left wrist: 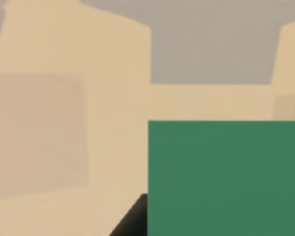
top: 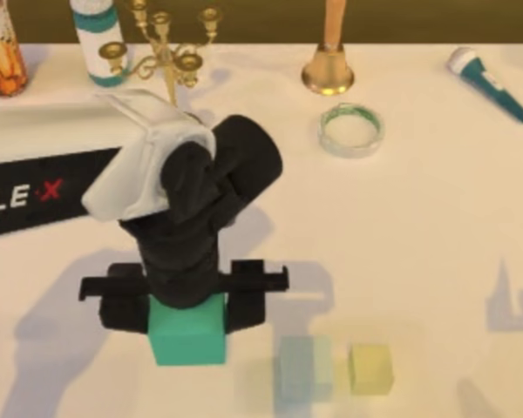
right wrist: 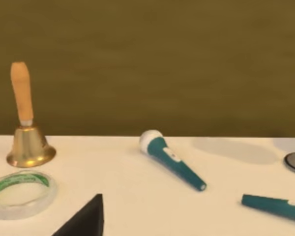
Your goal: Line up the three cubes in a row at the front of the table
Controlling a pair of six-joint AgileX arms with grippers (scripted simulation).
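Lower left of the frame, the left gripper (top: 188, 306) clamps the teal-green cube (top: 188, 341) beside the light-blue cube (top: 302, 367) and yellow cube (top: 370, 367)

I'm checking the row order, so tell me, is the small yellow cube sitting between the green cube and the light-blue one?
No. In the top view the yellow cube sits at the right end, with the light-blue cube between it and the green cube.

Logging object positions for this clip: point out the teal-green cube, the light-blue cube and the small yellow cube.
teal-green cube (top: 188, 341): top view, on its upper face just below the left gripper.
light-blue cube (top: 300, 367): top view, centre of its translucent top face.
yellow cube (top: 370, 367): top view, centre of its top face.
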